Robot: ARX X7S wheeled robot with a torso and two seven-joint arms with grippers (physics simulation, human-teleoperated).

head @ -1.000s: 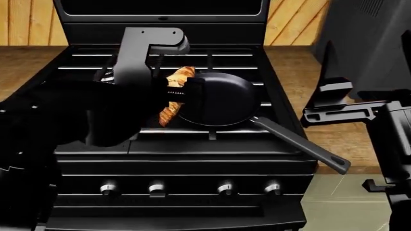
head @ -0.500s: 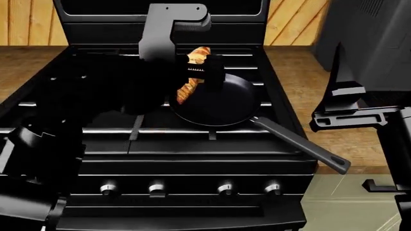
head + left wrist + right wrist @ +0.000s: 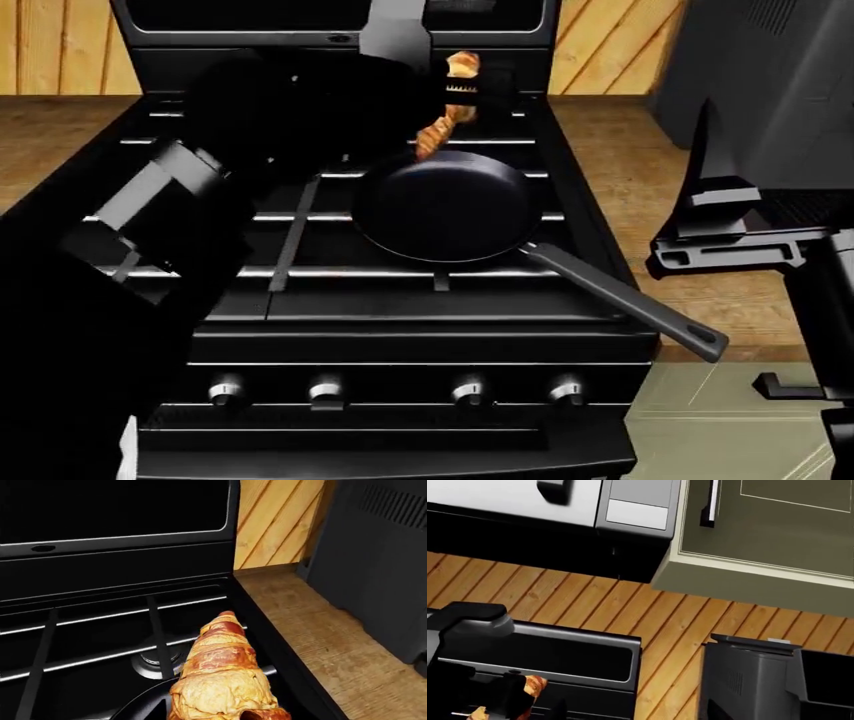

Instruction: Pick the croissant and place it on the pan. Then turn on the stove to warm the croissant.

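The croissant (image 3: pixel 446 110) is held in the closed left gripper (image 3: pixel 461 100), raised above the stove (image 3: pixel 400 300) just behind the far rim of the pan (image 3: pixel 447 205) and not touching it. In the head view the pastry is seen hanging lengthwise between dark fingers, and the whole pan is shown resting on the grates toward the stove's right side, its handle (image 3: pixel 627 303) pointing toward the stove's front right corner. Four knobs (image 3: pixel 327 390) are seen along the stove's front only in that view. In the left wrist view the croissant (image 3: pixel 223 680) is shown close up, its ridged layers pointing toward the stove's back panel, with a burner (image 3: pixel 157 662) beneath it and only a sliver of the pan's rim (image 3: pixel 137 707) visible; the fingers themselves are not shown there. The right gripper (image 3: pixel 734 245) is seen in the head view beside the stove's right edge, over the wooden counter (image 3: pixel 601 130), holding nothing; how far it is parted cannot be told. The right wrist view shows wall planks (image 3: pixel 594 610), the stove's back panel (image 3: pixel 560 655) and a small part of the croissant (image 3: pixel 530 690).
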